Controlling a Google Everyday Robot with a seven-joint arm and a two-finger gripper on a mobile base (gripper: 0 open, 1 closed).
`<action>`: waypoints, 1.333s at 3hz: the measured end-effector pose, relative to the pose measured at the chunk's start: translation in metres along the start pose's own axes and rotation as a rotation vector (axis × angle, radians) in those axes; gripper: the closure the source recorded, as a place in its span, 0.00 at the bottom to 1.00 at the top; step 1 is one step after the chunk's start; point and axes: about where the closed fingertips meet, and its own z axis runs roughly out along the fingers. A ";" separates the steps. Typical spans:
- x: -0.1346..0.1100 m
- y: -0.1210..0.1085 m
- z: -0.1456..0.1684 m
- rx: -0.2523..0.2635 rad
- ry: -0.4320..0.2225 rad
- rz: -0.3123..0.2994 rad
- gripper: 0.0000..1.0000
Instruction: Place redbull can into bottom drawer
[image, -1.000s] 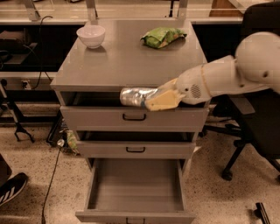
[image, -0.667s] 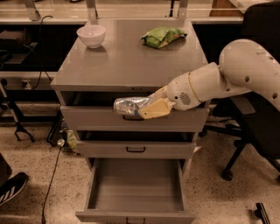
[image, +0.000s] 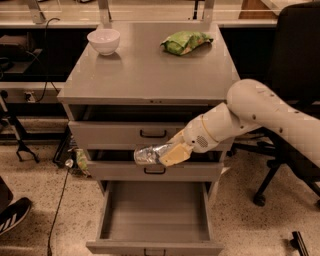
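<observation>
The redbull can (image: 148, 154) is a shiny silver can held sideways in my gripper (image: 167, 154). The gripper's tan fingers (image: 172, 155) are shut around the can's right end. It hangs in front of the middle drawer's front, above the open bottom drawer (image: 155, 217). The bottom drawer is pulled far out, with a plain grey interior and nothing in it. My white arm (image: 250, 117) reaches in from the right.
A white bowl (image: 103, 40) and a green crinkled bag (image: 186, 42) sit on the cabinet top (image: 150, 75). A black office chair (image: 295, 75) stands at the right. Cables and a black shoe (image: 15, 215) lie on the floor at the left.
My gripper has carried the can down and a little left, from the top drawer's front to the middle drawer's front, nearer the open bottom drawer.
</observation>
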 end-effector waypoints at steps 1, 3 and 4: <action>0.004 -0.001 0.003 -0.004 0.005 0.004 1.00; 0.032 -0.010 0.039 -0.044 0.060 0.018 1.00; 0.065 -0.024 0.066 -0.061 0.073 0.047 1.00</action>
